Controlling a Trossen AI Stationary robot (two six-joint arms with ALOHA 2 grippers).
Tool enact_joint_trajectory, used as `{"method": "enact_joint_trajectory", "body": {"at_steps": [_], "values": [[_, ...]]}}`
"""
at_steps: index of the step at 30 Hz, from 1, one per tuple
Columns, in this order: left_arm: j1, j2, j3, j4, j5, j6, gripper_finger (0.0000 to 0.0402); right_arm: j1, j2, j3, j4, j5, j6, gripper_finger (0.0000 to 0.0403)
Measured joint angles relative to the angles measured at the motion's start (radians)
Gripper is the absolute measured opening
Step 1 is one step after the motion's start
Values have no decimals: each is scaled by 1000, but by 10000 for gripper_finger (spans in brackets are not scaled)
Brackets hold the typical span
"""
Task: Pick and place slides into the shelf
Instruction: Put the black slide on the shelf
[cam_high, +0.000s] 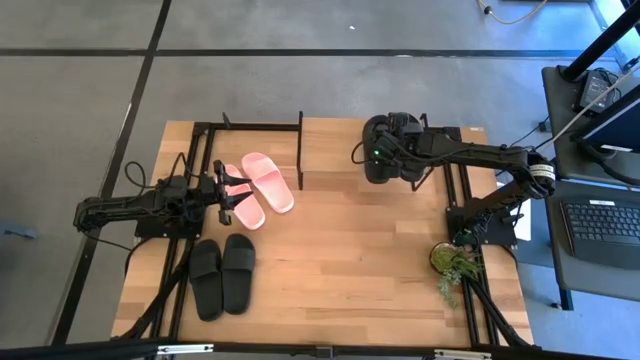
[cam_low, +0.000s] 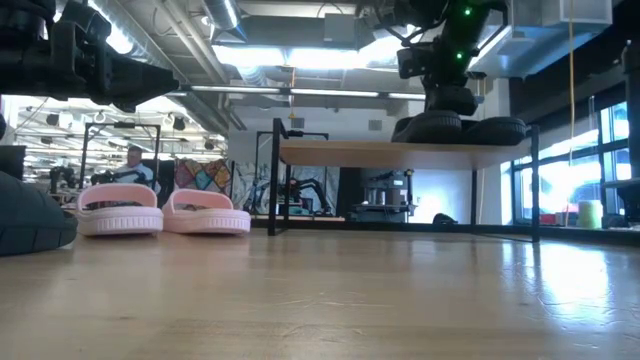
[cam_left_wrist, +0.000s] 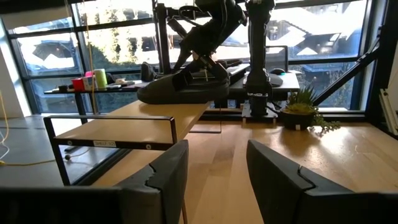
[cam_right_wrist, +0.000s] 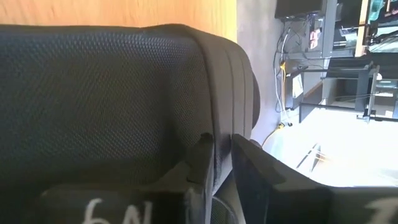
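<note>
My right gripper (cam_high: 385, 155) reaches down over the shelf (cam_high: 330, 150), a light board on thin black legs (cam_low: 400, 152), and is shut on a black slide (cam_right_wrist: 112, 93). Two black slides (cam_low: 460, 128) lie on the board; the left wrist view shows one (cam_left_wrist: 180, 90) under that arm. The pink pair (cam_high: 255, 190) rests soles down on the table left of the shelf (cam_low: 165, 212). Another black pair (cam_high: 222, 275) lies nearer the table's near edge. My left gripper (cam_high: 228, 195) hovers open over the pink pair (cam_left_wrist: 217, 180). My right gripper pinches the black slide by a ribbed edge (cam_right_wrist: 227, 106) beside its textured footbed, between the two fingers (cam_right_wrist: 200, 155). It comes from above, pointing down. The slide lies sole down on the shelf's top board (cam_low: 440, 128).
A small potted plant (cam_high: 455, 262) stands near the table's right edge by the right arm's base. Black frame rails (cam_high: 250, 125) run along the far left of the table. Open tabletop lies in the middle (cam_high: 350, 260).
</note>
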Motion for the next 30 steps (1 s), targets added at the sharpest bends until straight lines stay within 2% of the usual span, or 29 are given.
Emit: {"method": "enact_joint_trajectory", "body": {"at_steps": [12,23,30], "values": [[0,0,0,0,0,0,156,0,0,0,0,-1,0,63],[0,0,0,0,0,0,156,3,-1,0,1,14,4,150],[0,0,0,0,0,0,156,45,-1,0,0,16,3,163]]}}
